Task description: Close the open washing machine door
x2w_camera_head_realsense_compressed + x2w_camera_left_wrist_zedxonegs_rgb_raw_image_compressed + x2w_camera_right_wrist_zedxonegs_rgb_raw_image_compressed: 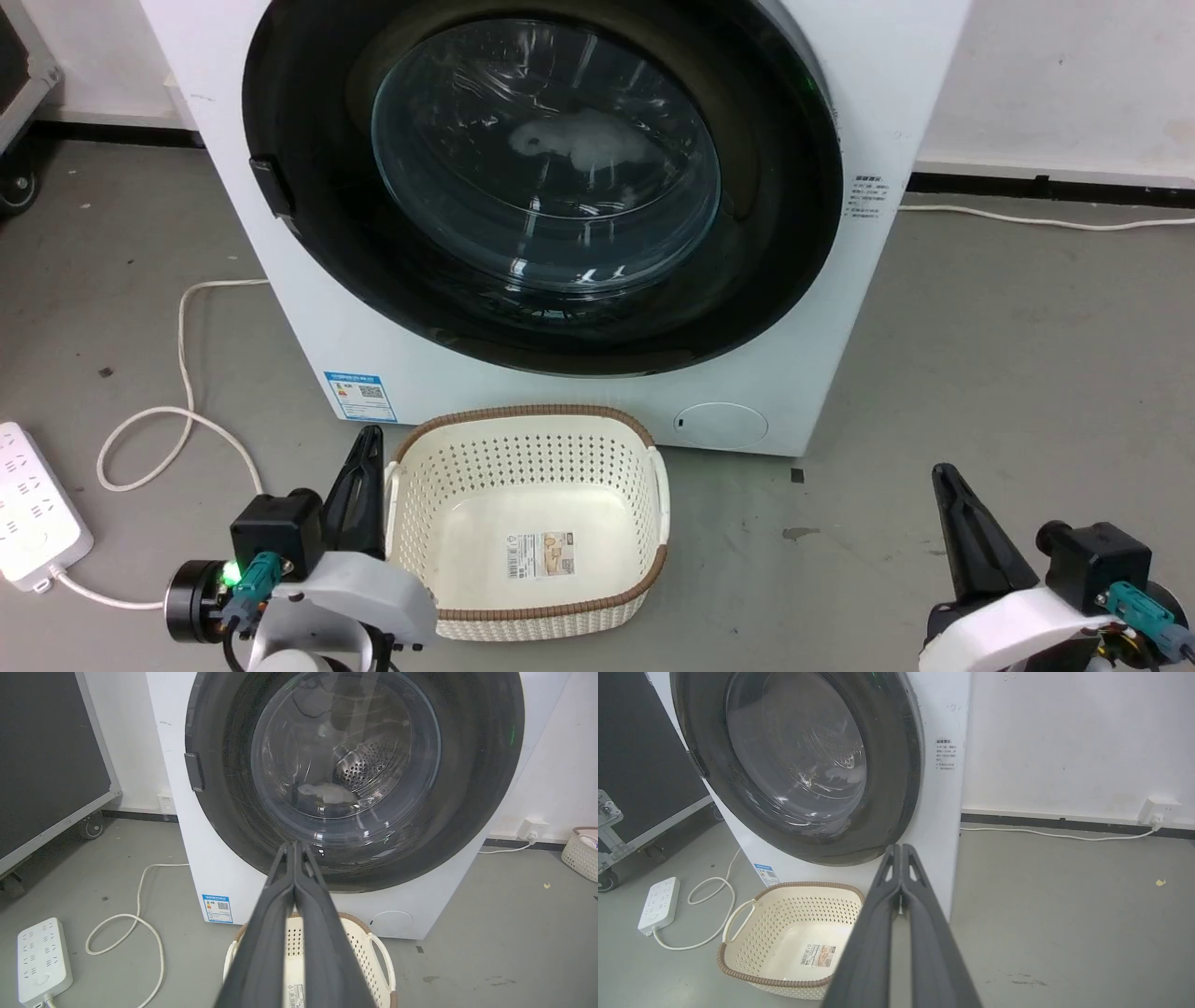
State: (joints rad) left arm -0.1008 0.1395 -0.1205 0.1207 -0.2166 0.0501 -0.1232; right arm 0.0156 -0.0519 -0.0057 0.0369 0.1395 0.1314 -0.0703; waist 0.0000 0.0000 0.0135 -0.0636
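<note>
The washing machine door [766, 187] is a glossy black disc with a bulging glass window, and it lies flat against the white machine front. A pale cloth shows through the glass inside the drum. In the head view my left gripper [369, 434] rests shut at the lower left beside the basket, well below the door. My right gripper [943, 471] rests shut at the lower right, over bare floor. In the left wrist view the door [472, 765] stands ahead of the shut left gripper [294, 845]. In the right wrist view the door [892, 765] is up and left of the shut right gripper [901, 847].
A cream perforated basket [523, 448] with nothing in it sits on the floor against the machine's base. A white power strip [33, 513] and its looped cable [187, 373] lie at the left. A black wheeled case [46, 765] stands further left. Grey floor stretches to the right.
</note>
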